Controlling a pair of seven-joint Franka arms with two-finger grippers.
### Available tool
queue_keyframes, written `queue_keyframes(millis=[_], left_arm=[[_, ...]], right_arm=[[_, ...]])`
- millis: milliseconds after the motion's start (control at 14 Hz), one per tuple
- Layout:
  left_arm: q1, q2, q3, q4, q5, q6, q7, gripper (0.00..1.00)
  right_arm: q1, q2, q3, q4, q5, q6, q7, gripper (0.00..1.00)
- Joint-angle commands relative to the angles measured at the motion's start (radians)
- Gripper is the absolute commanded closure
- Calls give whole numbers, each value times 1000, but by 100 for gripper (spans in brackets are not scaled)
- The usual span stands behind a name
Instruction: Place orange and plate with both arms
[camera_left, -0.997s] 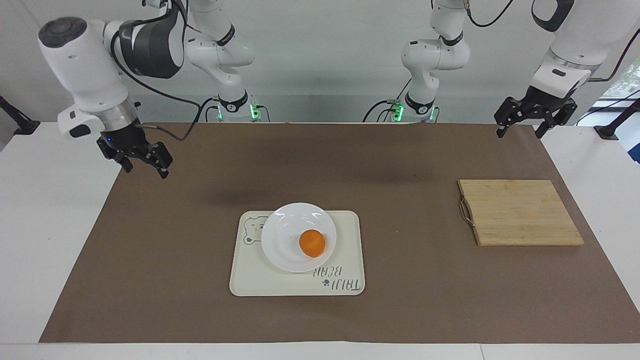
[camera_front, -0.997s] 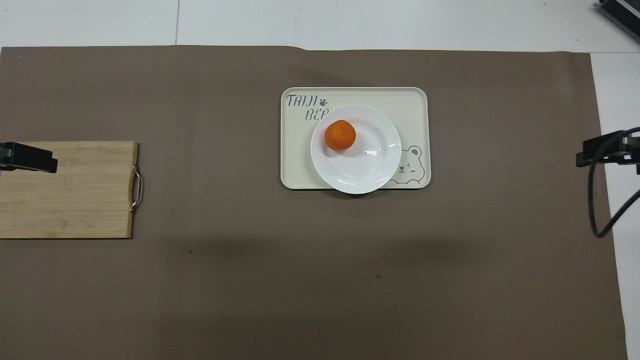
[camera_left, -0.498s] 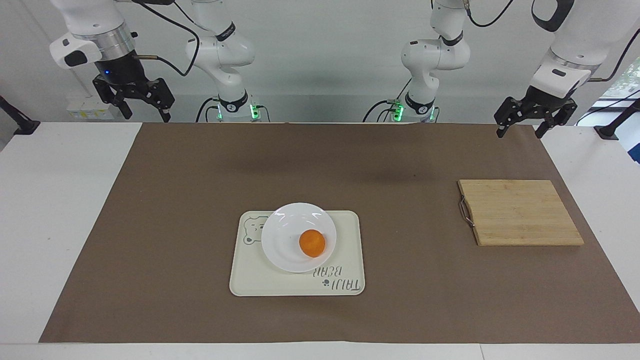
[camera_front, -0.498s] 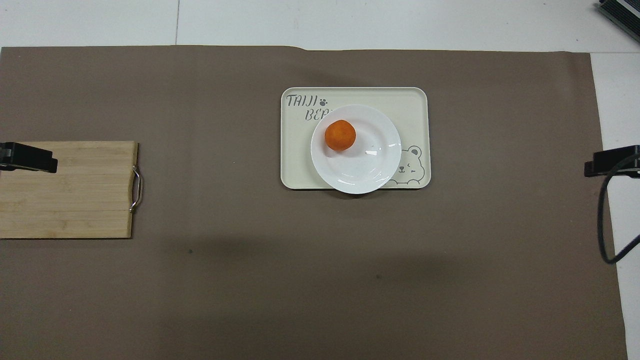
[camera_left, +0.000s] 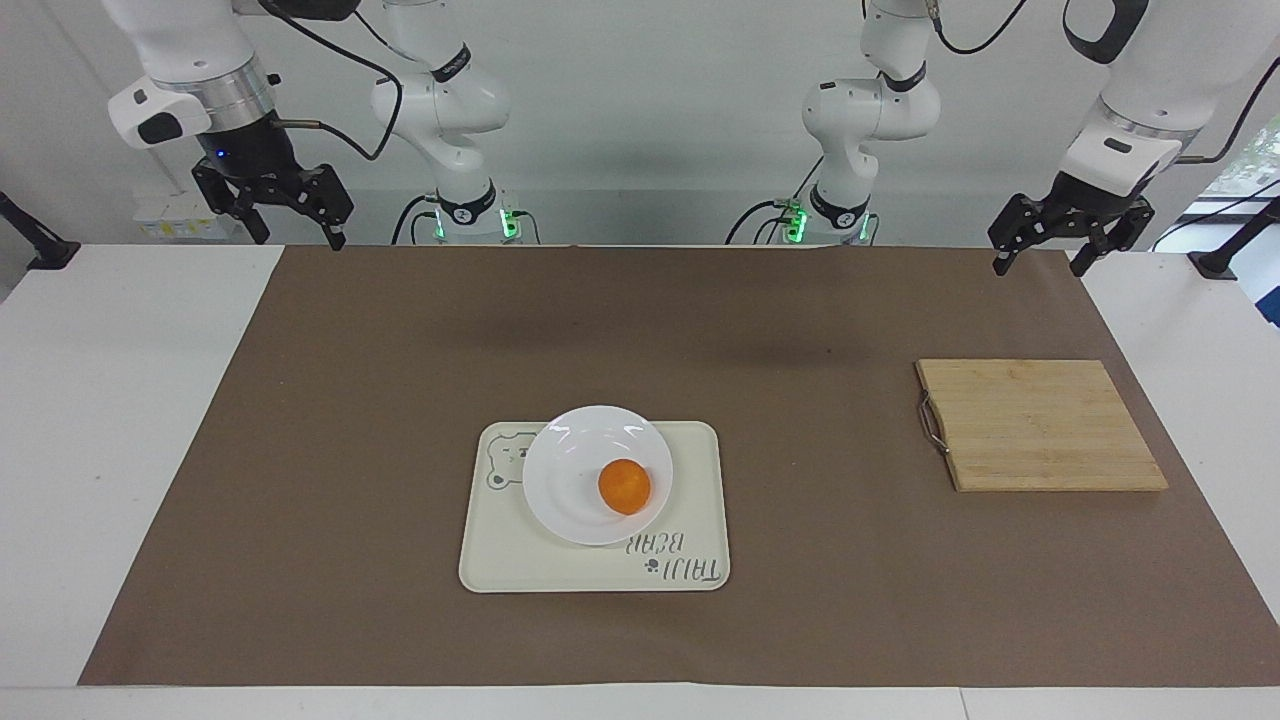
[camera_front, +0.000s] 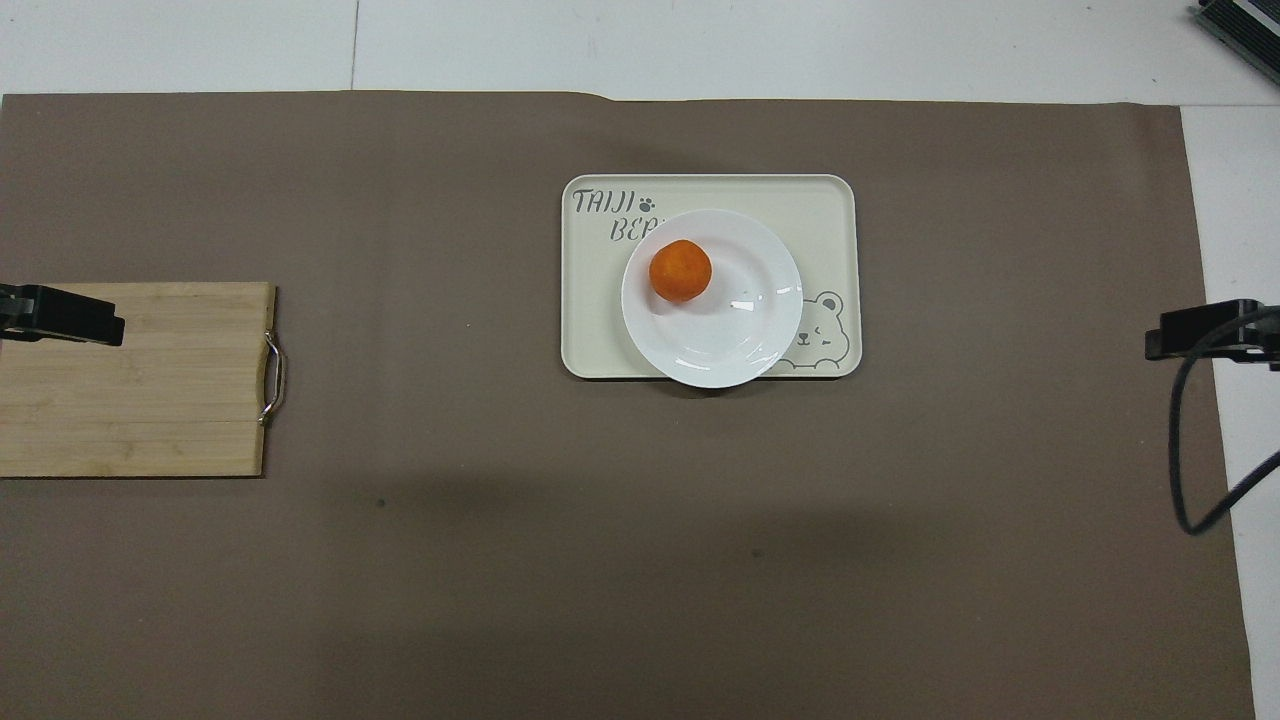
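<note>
The orange (camera_left: 624, 486) lies on the white plate (camera_left: 566, 470), toward the plate's edge farther from the robots. The plate sits on the cream bear tray (camera_left: 700, 462) at mid-table, overhanging the tray's edge nearer the robots. In the overhead view the orange (camera_front: 680, 270) and the plate (camera_front: 735, 335) show the same. My right gripper (camera_left: 298, 238) hangs open and empty, high over the mat's corner at the right arm's end. My left gripper (camera_left: 1040, 266) hangs open and empty, high over the mat's corner at the left arm's end. Only a tip of each shows in the overhead view, left (camera_front: 62, 326) and right (camera_front: 1200, 334).
A bamboo cutting board (camera_left: 1040, 425) with a metal handle lies on the brown mat (camera_left: 350, 450) toward the left arm's end; it also shows in the overhead view (camera_front: 130, 390). The tray (camera_front: 830, 215) bears lettering and a bear drawing.
My right gripper has stayed high near the robots' end of the table. The left arm, orange and plate have stayed put.
</note>
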Motion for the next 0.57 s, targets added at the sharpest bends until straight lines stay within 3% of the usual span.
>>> queue_keyframes(millis=[0, 498], left_arm=[[17, 3, 5, 17, -14, -7, 16, 0], [15, 41, 0, 109, -8, -82, 15, 0]], right_arm=[[-2, -25, 5, -30, -14, 8, -16, 0], [0, -23, 6, -30, -13, 6, -19, 0]])
